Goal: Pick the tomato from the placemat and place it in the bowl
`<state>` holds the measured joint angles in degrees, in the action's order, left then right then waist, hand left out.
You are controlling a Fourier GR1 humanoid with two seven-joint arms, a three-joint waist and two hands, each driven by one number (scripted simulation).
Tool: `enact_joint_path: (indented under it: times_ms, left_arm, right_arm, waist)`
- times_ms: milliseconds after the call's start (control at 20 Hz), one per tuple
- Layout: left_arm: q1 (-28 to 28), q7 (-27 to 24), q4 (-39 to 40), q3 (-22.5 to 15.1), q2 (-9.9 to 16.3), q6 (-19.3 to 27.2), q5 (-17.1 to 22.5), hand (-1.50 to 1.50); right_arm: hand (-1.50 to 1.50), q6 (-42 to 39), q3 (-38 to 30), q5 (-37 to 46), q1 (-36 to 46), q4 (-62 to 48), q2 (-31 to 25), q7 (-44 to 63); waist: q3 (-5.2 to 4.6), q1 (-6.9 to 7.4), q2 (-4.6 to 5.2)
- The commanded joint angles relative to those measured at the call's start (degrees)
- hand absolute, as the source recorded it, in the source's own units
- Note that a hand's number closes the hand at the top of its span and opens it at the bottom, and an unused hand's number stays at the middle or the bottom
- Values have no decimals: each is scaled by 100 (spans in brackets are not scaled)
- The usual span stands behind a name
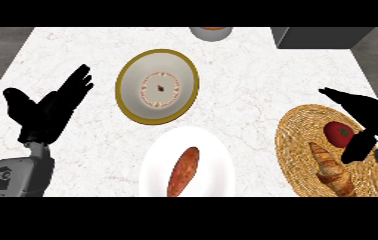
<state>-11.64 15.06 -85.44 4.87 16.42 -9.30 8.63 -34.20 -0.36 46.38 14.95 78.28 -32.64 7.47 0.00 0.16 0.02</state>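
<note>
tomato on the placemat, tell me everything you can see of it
The tomato is red, round and glossy, with a small dark stem mark on top. It sits on the woven straw-coloured placemat, just above the croissant. The right hand hangs over its right side, fingers straight, hiding that edge; whether they touch is unclear.

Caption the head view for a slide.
Right hand over the tomato on the woven placemat, gold-rimmed bowl waiting, left hand resting open.
</note>
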Motion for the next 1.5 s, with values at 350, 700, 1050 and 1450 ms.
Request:
enact_joint_path:
  times_ms: [350, 700, 1050, 1450]
  left_arm:
    - [-128, 486, -329, 79, -103, -61, -60, 0]
    - [158, 132, -271, 190, -136, -262, -134, 0]
    - [-149, -95, 219, 254, -193, -232, -302, 0]
    - [-14, 91, -41, 419, -171, -430, -55, 0]
  right_arm:
    - [-150, 920, 16, 760, 436, -1710, 422, -595]
    - [-150, 1354, -76, 1070, 740, -2662, 533, -926]
    - [150, 1929, -207, 1170, 934, -3193, 386, -1777]
    - [150, 2144, -255, 1326, 1321, -3376, 581, -1761]
  waist:
    - [2, 23, 3]
    - [2, 33, 5]
    - [4, 31, 13]
    - [2, 43, 6]
